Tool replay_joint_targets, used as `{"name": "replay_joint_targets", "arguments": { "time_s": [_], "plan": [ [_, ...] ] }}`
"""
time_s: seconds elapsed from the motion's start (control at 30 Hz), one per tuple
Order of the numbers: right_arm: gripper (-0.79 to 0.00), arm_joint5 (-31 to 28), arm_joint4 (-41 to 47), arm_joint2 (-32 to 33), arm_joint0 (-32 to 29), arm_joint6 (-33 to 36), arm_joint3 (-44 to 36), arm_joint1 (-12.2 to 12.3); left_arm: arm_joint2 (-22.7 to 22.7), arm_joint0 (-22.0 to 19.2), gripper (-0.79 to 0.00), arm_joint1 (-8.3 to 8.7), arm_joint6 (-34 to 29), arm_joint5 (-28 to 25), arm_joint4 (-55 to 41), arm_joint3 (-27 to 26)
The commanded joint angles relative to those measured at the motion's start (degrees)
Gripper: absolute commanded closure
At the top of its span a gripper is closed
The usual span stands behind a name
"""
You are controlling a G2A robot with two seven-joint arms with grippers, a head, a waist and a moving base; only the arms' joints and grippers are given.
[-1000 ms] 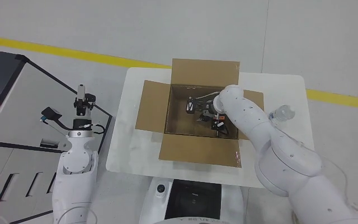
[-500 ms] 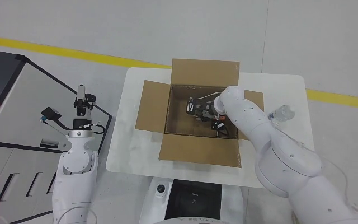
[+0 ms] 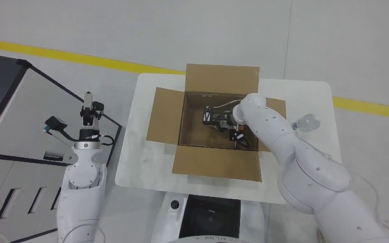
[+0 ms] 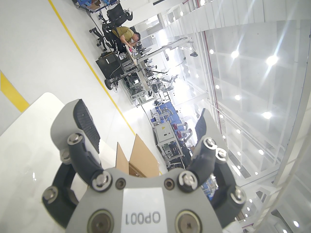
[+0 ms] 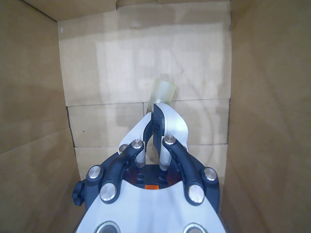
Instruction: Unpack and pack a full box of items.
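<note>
1. Top view: the white table (image 3: 304,91) carries the cardboard box (image 3: 222,79). Its four flaps are folded outward, so the mouth is open from above.
2. The right arm dips inside the box. Its right gripper (image 5: 154,116) is shut and empty beside a pale translucent cylinder (image 5: 163,90) near mid-box, probably there to lift it out.
3. Box walls stand close on either side of that gripper, so the freest way is straight up.
4. A clear bottle (image 3: 307,123) lies just outside the box, on the right arm's side.
5. The left gripper (image 4: 143,132), jaws spread and empty, is well apart from the box, off the table, leaving the mouth unobstructed.
</note>
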Motion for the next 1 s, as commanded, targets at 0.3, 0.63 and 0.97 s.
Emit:
{"name": "replay_joint_targets", "arguments": {
  "time_s": [0.3, 0.63, 0.97],
  "plan": [
    [0.0, -0.29, -2.46, -0.32, 0.49, -4.78, -0.51, 0.94, 0.0, 0.0, -0.785, 0.0, 0.0, 0.0, 0.0, 0.0],
    [0.0, 2.13, -1.21, 0.57, -0.47, -1.62, -3.44, 0.54, 0.0, 0.0, -0.785, 0.0, 0.0, 0.0, 0.0, 0.0],
    [0.0, 9.18, 3.04, 2.18, -1.8, 13.59, -6.68, -2.39, 0.0, 0.0, -0.785, 0.0, 0.0, 0.0, 0.0, 0.0]
  ]
}}
